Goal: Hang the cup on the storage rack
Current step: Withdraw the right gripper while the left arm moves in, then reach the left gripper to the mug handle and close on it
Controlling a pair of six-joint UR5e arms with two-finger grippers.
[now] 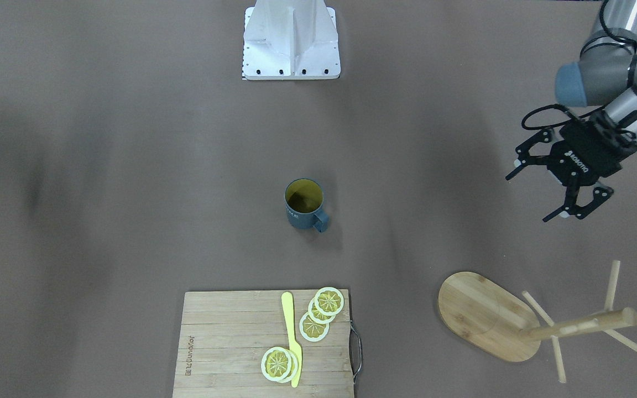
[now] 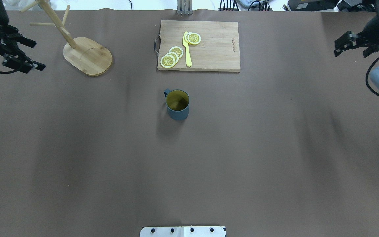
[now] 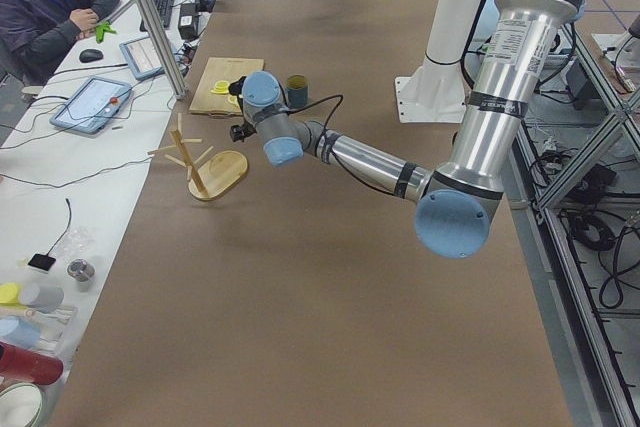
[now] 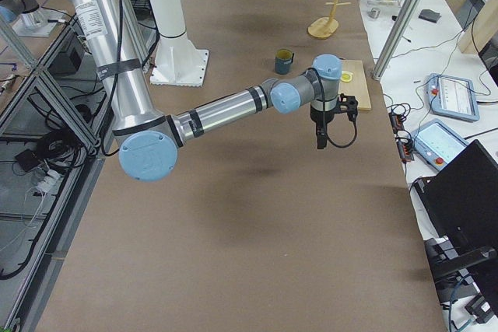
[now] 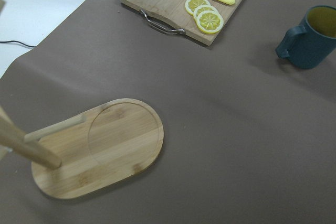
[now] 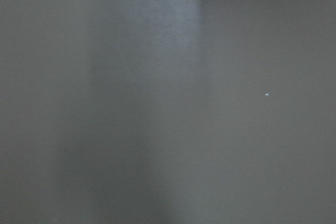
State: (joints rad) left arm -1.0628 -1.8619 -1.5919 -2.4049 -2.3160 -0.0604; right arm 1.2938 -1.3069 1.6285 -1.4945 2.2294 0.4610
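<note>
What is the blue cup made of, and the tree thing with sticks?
The cup looks like matte plastic: dull blue-grey outside, yellow-green inside, no shine. It could also be glazed ceramic. The storage rack looks like pale bamboo or wood with a smooth finish, since its base shows strips and grain.

You see a blue-grey cup (image 1: pixel 299 219), yellow-green inside, on the plain brown bench (image 1: pixel 130 221); a pale bamboo storage rack (image 1: pixel 481 312); yellow-and-white lemon slices (image 1: pixel 329 301); a yellow knife (image 1: pixel 291 331); a light slatted board (image 1: pixel 224 342).
</note>
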